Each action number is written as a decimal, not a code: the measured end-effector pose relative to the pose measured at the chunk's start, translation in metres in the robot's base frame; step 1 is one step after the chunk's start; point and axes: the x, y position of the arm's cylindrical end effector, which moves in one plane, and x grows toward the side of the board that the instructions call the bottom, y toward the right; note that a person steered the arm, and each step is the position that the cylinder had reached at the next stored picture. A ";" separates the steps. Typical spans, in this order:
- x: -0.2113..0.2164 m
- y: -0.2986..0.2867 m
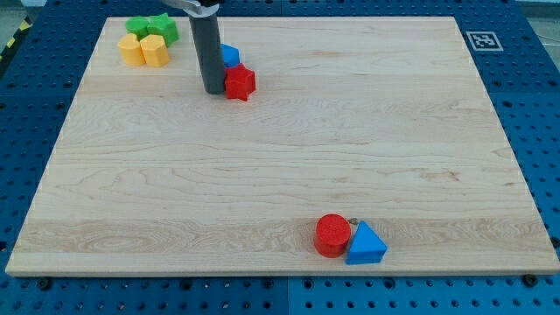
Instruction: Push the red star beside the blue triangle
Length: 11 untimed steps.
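One view: we see a wooden worktop (280,166) on a blue pegboard base (534,105).
Red star (240,83): view's upper left, touching our tip's right.
My tip (213,91): bare rod, no claw.
Blue triangle (366,244): well apart, view's bottom, touching a red cylinder (332,234).

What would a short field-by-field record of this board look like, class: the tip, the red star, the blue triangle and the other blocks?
tip: my tip at the view's upper left, touching the red star's left side
red star: red star just right of the tip
blue triangle: blue triangle near the view's bottom edge, far from the star
beside triangle: red cylinder touching its left
behind tip: blue block, partly hidden
top-left cluster: two green blocks, two yellow blocks
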 end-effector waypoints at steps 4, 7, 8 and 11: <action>-0.055 0.082; 0.060 0.189; 0.045 0.162; 0.053 0.047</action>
